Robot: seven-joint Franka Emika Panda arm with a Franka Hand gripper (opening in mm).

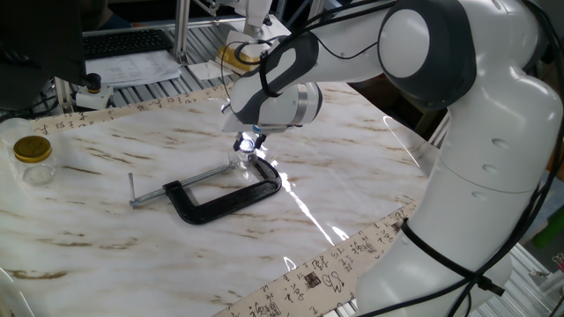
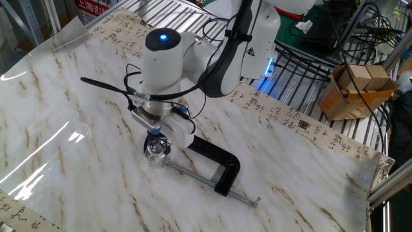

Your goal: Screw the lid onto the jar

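Marble-patterned desk fills the foreground of one fixed view, its near edge trimmed with a paper strip of printed characters. Further in lies the black C-clamp, flat on the desk, its silver screw rod pointing toward the left of that view. Between the clamp's jaws stands the jar, tiny and clear, with the lid above it catching a bluish glint. The pincer comes straight down onto the lid, hanging from the white arm that arches across from the right. From this side the fingers are lost in glare, so I cannot tell whether they are pressed onto the lid or only around it.

Far at the left edge, well apart from all this, a larger jar with a gold lid stands alone; the other fixed view does not take it in.

That other fixed view looks from the opposite side and higher up. There the jar shows as a glassy round between the clamp's jaws, directly beneath the pincer; the wrist block leaves the fingertips and the lid in view. A blue light glows on the arm's joint. Behind, cardboard boxes sit on a wire rack, seen only from here.
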